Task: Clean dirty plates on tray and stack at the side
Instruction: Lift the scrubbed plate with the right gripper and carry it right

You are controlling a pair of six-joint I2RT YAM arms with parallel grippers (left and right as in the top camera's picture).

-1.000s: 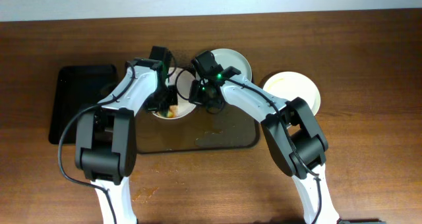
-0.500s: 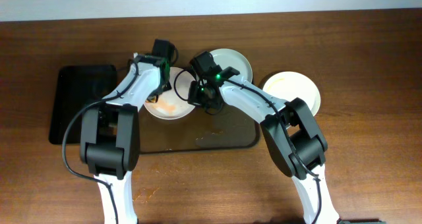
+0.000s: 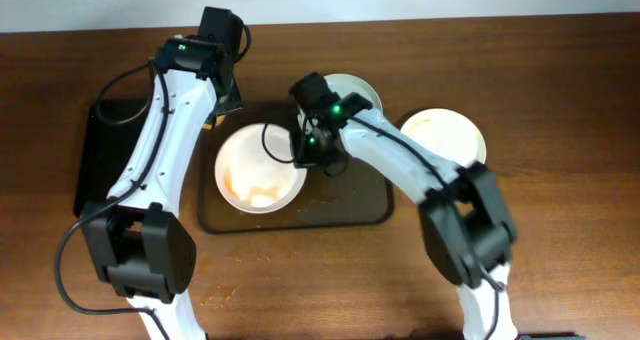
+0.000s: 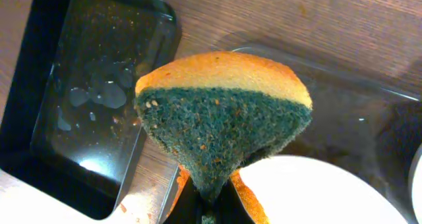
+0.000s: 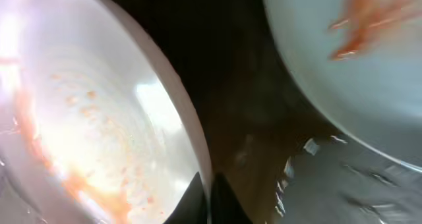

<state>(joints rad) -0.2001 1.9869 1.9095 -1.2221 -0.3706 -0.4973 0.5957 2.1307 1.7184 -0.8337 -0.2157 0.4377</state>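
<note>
A white plate [image 3: 260, 168] smeared with orange sauce is held just above the left half of the large dark tray [image 3: 345, 208]. My right gripper [image 3: 304, 152] is shut on its right rim; the right wrist view shows the rim pinched between the fingers [image 5: 208, 192], with the plate [image 5: 99, 118] to the left. My left gripper [image 3: 224, 98] is raised over the tray's back left corner, shut on a yellow-and-green sponge [image 4: 224, 118] stained with sauce. A second plate [image 3: 355, 92] with red streaks [image 5: 356, 59] sits at the tray's back. A third plate [image 3: 445, 138] rests on the table to the right.
A smaller black tray [image 3: 112, 155] with water drops [image 4: 86, 99] lies left of the large tray. Sauce specks mark the wood table [image 3: 222, 295] near the front. The large tray's right front [image 3: 330, 212] is wet and smeared.
My left arm has lifted the sponge off the plate and swung back and to the left. The plate, held by my right gripper, now is fully uncovered and a little closer to the front.
</note>
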